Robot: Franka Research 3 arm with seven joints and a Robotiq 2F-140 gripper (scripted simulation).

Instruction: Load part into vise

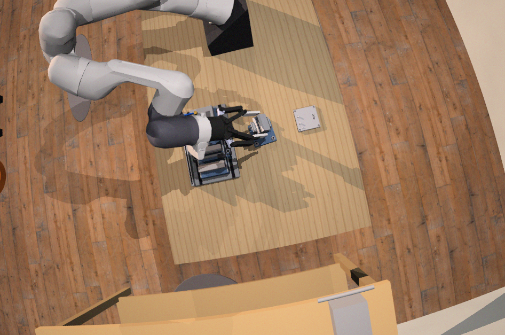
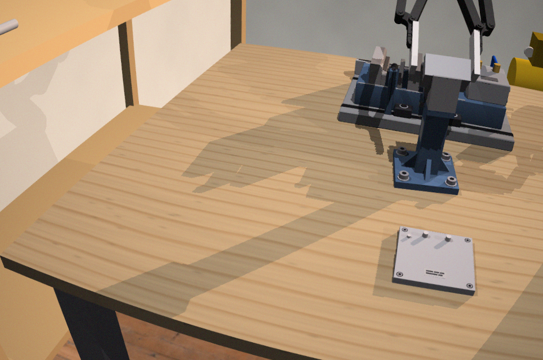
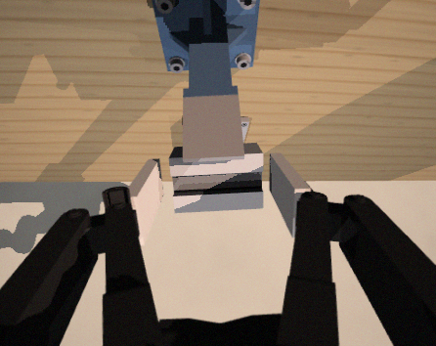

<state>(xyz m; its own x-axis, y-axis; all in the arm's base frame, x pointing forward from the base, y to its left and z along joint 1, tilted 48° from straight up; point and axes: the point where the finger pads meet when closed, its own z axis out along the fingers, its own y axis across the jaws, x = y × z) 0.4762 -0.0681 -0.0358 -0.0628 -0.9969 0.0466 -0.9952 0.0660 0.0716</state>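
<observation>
The part point(image 1: 263, 122) point(image 2: 452, 64) point(image 3: 217, 165) is a grey block at the head of the V-block's blue post. Its dark milled slot faces my gripper in the wrist view. My gripper point(image 1: 259, 124) point(image 2: 444, 71) point(image 3: 215, 174) is open and reaches in sideways from the vise side. Its pale fingers stand beside the two ends of the part, with a small gap at each end in the wrist view. The vise point(image 1: 192, 172) point(image 2: 381, 120) is open, behind the post in the exterior view; its fixed jaw point(image 2: 378, 60) is at the left. Its low bars are hidden.
The V-block post point(image 2: 431, 132) point(image 3: 209, 68) has a bolted blue foot. The white infeed plate point(image 1: 307, 118) point(image 2: 431, 255) holds no part; its small pins stand up. The air cylinder block point(image 2: 487, 92) is at the vise's right in the exterior view.
</observation>
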